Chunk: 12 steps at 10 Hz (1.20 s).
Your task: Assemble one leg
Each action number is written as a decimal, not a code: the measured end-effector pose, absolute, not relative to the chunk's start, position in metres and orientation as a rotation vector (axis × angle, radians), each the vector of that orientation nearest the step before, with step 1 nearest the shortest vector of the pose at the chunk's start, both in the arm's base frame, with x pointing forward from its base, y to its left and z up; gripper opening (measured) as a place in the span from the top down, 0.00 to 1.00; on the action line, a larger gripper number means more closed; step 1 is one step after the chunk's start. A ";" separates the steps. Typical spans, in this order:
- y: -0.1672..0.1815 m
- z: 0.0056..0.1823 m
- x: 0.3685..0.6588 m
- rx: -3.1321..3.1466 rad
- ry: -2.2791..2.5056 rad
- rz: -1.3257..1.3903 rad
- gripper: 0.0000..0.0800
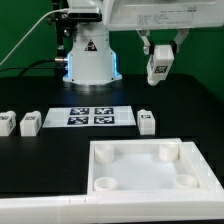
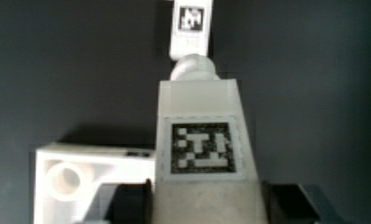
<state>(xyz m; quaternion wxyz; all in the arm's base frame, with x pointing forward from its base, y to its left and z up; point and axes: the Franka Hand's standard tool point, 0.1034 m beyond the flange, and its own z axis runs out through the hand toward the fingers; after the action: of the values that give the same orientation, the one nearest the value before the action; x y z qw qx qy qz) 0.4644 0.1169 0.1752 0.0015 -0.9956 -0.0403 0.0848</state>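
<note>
My gripper [image 1: 159,62] is shut on the leg [image 1: 159,67], a small white post with a black-and-white tag, and holds it in the air above the table at the exterior view's right. In the wrist view the leg [image 2: 203,140] stands between my two dark fingers [image 2: 132,203], its tag facing the camera and its threaded end pointing away. The large white square tray-like piece [image 1: 148,168] with round corner sockets lies near the front. One corner of it with a socket shows in the wrist view [image 2: 75,170].
The marker board [image 1: 92,117] lies on the black table before the robot base [image 1: 90,55]. Three more legs lie in a row: two at the exterior view's left [image 1: 5,123] [image 1: 30,123], one right of the board [image 1: 146,122]. A green wall stands behind.
</note>
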 end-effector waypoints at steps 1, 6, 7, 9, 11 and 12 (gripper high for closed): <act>0.120 0.177 0.471 -3.115 -0.126 -0.022 0.64; 0.122 0.171 0.481 -2.975 -0.084 -0.601 0.64; 0.133 0.162 0.516 -2.958 -0.157 -0.566 0.64; 0.133 0.166 0.561 -2.929 -0.110 -0.601 0.64; 0.136 0.161 0.567 -2.925 -0.116 -0.599 0.64; 0.136 0.160 0.566 -2.926 -0.115 -0.596 0.63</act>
<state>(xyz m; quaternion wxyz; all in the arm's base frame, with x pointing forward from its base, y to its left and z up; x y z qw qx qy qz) 0.5665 0.1356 0.1604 0.0767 -0.9763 -0.0385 -0.1989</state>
